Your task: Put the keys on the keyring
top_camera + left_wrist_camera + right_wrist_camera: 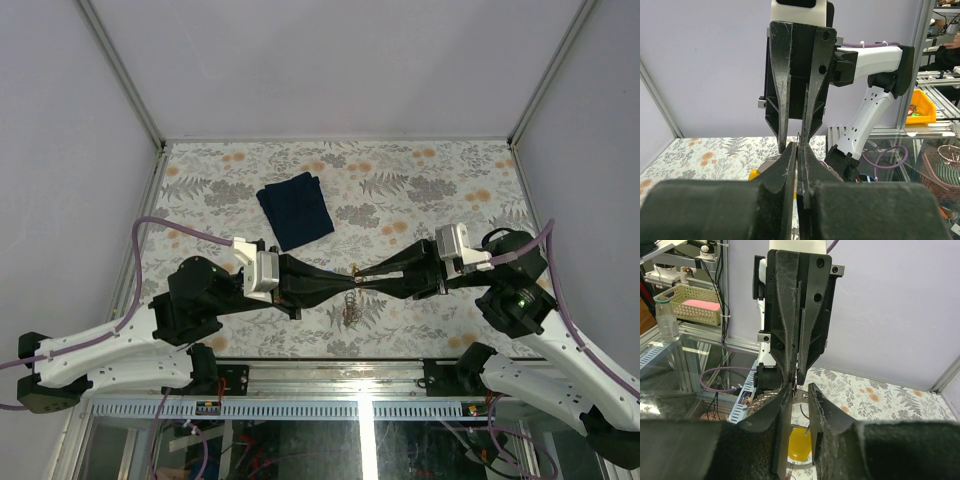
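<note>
Progress is judged to be mid-way at best. The keyring [350, 298] is held up off the worktop [430, 190], over its near half, at the spot where the two hands meet tip to tip. A small cluster of keys [348, 316] is seen at the ring's low end, so some appear to be threaded already. How many are on cannot be counted, and no loose keys are made out on the floral surface.

The left hand [798, 152] is clenched, its fingers pressed together; something thin seems to be pinched at their tips, probably the wire, though this is not clearly shown. The right hand [798, 390] is seen with a narrow gap between its fingers. Whether anything is gripped there cannot be told. A yellow tag [800, 446] is visible through that gap, below the fingers.

The ring's long axis is judged to run roughly up and down, with the tagged ends pointed at the worktop. What is left is taken to be the working of a key onto the wire.

Further back, well apart from the hands, a folded navy cloth [296, 210] is laid flat.
</note>
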{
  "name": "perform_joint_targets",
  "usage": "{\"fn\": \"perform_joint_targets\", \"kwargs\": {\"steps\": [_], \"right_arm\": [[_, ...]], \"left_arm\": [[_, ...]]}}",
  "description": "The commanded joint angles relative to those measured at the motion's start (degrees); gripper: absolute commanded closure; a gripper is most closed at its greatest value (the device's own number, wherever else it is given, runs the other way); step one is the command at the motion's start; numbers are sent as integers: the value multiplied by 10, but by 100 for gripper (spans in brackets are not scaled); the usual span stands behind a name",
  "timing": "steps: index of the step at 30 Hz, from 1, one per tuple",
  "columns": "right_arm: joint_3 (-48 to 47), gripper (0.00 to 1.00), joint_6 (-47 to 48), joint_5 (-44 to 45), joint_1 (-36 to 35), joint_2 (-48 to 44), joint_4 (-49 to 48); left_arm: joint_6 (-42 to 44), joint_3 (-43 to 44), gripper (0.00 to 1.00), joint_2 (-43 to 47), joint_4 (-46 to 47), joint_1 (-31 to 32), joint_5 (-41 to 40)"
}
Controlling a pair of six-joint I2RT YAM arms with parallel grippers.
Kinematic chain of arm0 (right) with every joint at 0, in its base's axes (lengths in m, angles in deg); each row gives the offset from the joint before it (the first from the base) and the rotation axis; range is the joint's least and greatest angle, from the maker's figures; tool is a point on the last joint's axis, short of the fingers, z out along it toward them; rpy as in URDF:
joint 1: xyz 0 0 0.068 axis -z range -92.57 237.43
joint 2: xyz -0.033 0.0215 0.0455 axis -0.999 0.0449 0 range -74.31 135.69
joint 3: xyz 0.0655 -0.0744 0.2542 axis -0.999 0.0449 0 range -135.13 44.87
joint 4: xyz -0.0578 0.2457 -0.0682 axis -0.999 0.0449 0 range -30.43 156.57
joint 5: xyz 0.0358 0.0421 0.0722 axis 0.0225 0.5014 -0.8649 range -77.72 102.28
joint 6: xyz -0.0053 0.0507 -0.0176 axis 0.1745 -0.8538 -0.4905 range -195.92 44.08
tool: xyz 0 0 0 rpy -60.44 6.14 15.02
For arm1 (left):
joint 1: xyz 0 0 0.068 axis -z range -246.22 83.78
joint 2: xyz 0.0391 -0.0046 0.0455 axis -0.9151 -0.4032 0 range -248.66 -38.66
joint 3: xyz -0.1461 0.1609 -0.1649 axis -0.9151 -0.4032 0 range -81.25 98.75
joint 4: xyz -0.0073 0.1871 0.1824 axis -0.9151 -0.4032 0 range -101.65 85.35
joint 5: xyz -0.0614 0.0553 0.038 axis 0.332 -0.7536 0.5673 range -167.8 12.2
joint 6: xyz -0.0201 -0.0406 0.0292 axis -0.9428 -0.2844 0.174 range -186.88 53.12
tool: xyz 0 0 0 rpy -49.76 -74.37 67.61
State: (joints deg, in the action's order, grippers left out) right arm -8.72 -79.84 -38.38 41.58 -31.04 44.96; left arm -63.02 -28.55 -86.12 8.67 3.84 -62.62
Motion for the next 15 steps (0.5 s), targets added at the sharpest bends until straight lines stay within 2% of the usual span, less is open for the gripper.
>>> {"fn": "perform_joint_targets", "kwargs": {"steps": [1, 6, 12, 15], "right_arm": [[0, 76, -9, -13, -5, 1, -37], [3, 80, -13, -17, -4, 2, -40], [5, 99, -19, -15, -5, 3, -44], [2, 100, -7, -2, -5, -2, -37]], "left_arm": [[-2, 11, 100, 4, 54, -1, 6], [-2, 13, 100, 1, 54, -1, 7], [-2, 13, 100, 1, 55, -2, 7], [-3, 13, 98, 2, 56, -1, 7]]}}
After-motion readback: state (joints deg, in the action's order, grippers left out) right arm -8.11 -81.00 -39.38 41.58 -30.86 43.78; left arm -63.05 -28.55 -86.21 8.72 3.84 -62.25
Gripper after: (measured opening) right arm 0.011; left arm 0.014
